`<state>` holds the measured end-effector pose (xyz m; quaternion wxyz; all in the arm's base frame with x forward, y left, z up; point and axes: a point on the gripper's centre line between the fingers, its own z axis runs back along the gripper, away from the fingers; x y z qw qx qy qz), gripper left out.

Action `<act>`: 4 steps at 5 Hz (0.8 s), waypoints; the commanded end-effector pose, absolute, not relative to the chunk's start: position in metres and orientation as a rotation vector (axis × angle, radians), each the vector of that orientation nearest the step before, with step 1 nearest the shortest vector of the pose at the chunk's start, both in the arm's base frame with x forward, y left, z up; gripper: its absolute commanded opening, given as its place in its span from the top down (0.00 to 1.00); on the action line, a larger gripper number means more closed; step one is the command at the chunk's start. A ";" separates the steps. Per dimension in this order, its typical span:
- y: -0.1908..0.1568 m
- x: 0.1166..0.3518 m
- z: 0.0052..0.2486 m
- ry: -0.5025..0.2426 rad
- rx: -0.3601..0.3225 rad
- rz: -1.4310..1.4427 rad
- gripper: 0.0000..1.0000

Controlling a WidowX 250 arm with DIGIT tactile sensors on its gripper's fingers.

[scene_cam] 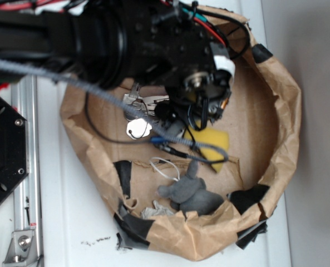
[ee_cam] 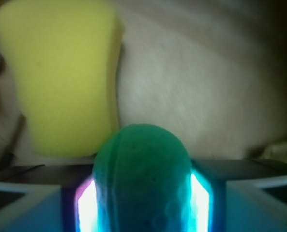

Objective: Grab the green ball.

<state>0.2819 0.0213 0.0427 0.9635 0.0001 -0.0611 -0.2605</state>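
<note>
In the wrist view the green ball (ee_cam: 142,179) fills the space between my two lit pads (ee_cam: 86,205), which press on its left and right sides; it looks slightly squeezed into an oval. My gripper (ee_cam: 143,198) is shut on it. Just beyond the ball, up and to the left, lies the yellow sponge wedge (ee_cam: 61,77) on the brown cardboard floor. In the exterior view my gripper (scene_cam: 206,103) hangs low inside the paper basin, right above the sponge wedge (scene_cam: 212,142), and the arm hides the ball.
A crumpled brown paper wall (scene_cam: 284,111) patched with black tape rings the cardboard floor. Inside lie a grey plush toy (scene_cam: 190,192), a silver key bunch with a white tag (scene_cam: 138,129), and loose cables (scene_cam: 170,146). A metal rail (scene_cam: 25,167) runs along the left.
</note>
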 end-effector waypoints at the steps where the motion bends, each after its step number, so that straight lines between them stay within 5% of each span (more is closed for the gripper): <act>1: -0.025 0.277 0.129 -0.318 0.074 -0.541 1.00; 3: -0.005 0.264 0.178 -0.186 -0.074 -0.301 1.00; 4: 0.007 0.259 0.179 -0.136 -0.035 -0.219 1.00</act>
